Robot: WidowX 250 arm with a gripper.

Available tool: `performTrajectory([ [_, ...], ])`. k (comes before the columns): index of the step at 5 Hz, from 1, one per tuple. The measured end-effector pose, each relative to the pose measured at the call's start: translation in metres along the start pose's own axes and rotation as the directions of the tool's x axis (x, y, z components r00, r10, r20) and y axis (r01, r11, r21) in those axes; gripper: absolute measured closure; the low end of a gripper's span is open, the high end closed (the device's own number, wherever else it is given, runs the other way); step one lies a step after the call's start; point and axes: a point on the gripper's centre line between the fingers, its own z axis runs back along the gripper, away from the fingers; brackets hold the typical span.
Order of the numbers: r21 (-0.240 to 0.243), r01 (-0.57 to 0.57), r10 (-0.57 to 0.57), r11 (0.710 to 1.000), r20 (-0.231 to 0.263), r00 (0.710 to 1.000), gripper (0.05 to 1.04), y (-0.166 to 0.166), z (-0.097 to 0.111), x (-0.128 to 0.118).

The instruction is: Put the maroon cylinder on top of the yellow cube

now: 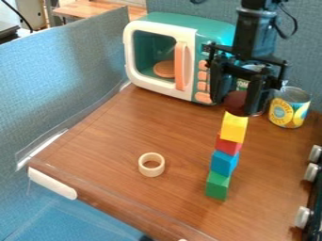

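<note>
Careful now, the gripper (236, 106) has the maroon cylinder (235, 100) pinched right at the yellow cube's (234, 127) top, nearer the worktop's (113, 141) right edge, and an off-centre release could topple this tall, uneven tower (224, 163)!

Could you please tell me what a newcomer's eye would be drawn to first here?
Probably the slim tower of cubes right of centre, with green at the bottom, then blue, red and yellow on top. Directly above it, the black gripper holds the maroon cylinder; whether that touches the yellow cube is hard to tell. Behind stands a bulky teal-and-white toy microwave.
</note>
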Motion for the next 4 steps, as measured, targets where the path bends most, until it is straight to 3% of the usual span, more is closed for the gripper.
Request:
performTrajectory([
  [2, 0.016, -0.020, 0.020, 1.000, -0.041, 0.999, 0.330, 0.0080, -0.0127, 0.0066],
  [4, 0.020, -0.024, 0.025, 1.000, -0.037, 0.999, 0.330, 0.0081, -0.0124, 0.0074],
])
